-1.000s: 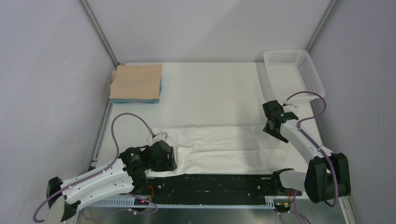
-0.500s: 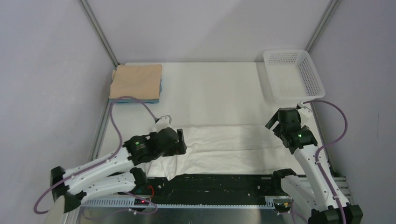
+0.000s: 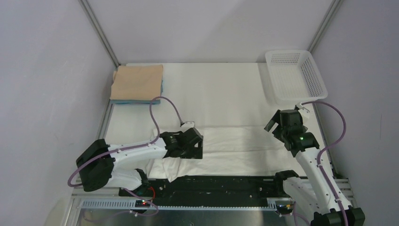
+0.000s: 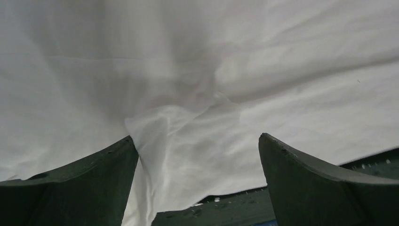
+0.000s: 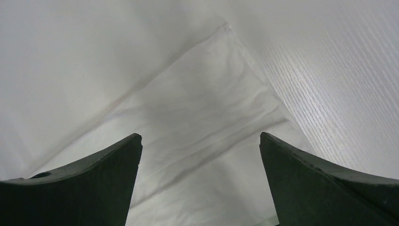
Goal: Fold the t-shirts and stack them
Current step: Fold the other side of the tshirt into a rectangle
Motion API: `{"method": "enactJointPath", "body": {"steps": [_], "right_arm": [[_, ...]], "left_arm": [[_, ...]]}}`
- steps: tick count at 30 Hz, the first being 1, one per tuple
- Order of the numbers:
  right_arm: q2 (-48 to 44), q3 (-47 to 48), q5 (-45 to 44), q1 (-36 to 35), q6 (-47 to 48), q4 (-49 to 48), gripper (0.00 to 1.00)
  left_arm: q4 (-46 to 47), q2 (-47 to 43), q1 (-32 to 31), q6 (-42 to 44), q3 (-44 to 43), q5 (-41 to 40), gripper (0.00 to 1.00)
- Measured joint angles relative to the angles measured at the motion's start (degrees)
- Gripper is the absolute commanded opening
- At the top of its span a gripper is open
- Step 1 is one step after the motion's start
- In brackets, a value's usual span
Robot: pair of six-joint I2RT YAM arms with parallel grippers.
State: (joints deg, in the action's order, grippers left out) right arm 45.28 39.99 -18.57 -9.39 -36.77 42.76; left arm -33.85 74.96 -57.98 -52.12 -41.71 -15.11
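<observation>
Tan t-shirt (image 3: pixel 137 81): folded and laid on the light blue t-shirt (image 3: pixel 136 101) in the far left corner of the table (image 3: pixel 211 89); not moved.
Left gripper (image 3: pixel 196 147): carried further right along the cloth than half a second ago; the jaws are held wide apart, and nothing is gripped.
White t-shirt (image 3: pixel 235 146): spread as a long band near the front edge, wrinkled under the left gripper.
Right gripper (image 3: pixel 274 128): kept almost in place over the band's right end; spread wide, nothing held.
Basket (image 3: pixel 316 77): far right corner, unchanged.

Plain white t-shirt (image 3: pixel 235 143), tan t-shirt (image 3: pixel 137 82), seemingly light blue t-shirt (image 3: pixel 134 101); white perforated basket (image 3: pixel 314 75).
</observation>
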Motion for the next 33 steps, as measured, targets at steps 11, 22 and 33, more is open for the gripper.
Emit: {"method": "enactJointPath", "body": {"steps": [11,22,33], "right_arm": [[0.0,-1.3,0.1,0.3,0.2,-1.0,1.00],[4.7,-3.0,6.0,-0.6,3.4,-6.3,0.99],[23.7,-4.4,15.5,-4.6,4.6,-21.8,0.99]], "left_arm": [[5.5,1.7,-12.2,6.8,-2.9,6.7,1.00],[6.0,-2.9,-10.8,8.2,-2.4,3.1,1.00],[10.5,-18.4,5.4,4.5,5.5,1.7,1.00]]}}
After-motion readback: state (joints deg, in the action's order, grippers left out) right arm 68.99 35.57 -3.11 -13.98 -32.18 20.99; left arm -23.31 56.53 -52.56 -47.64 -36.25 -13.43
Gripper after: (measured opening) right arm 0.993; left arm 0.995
